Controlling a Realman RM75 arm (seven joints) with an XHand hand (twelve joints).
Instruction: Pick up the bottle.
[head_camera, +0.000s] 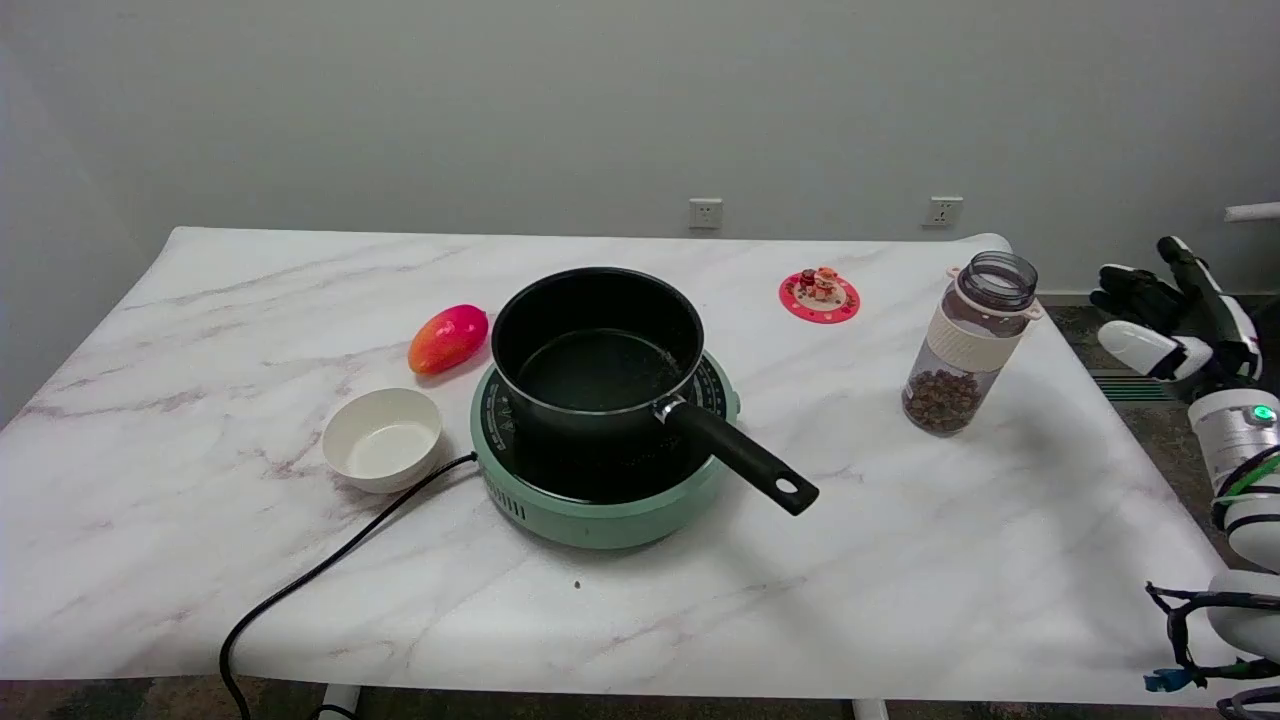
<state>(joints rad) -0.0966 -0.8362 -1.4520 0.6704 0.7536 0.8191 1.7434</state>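
Observation:
A clear bottle (965, 345) with a cream band, no cap and brown beans in its bottom stands upright near the table's right edge. My right hand (1175, 315) hovers past that edge, to the right of the bottle and well apart from it. Its fingers are spread and hold nothing. A gap of bare marble lies between hand and bottle.
A black saucepan (600, 355) sits on a green induction cooker (600, 480), its handle (745, 460) pointing toward the bottle's side. A white bowl (383, 438), a mango (448, 338) and a red coaster (819, 295) lie around. A black cord (320, 575) trails off the front edge.

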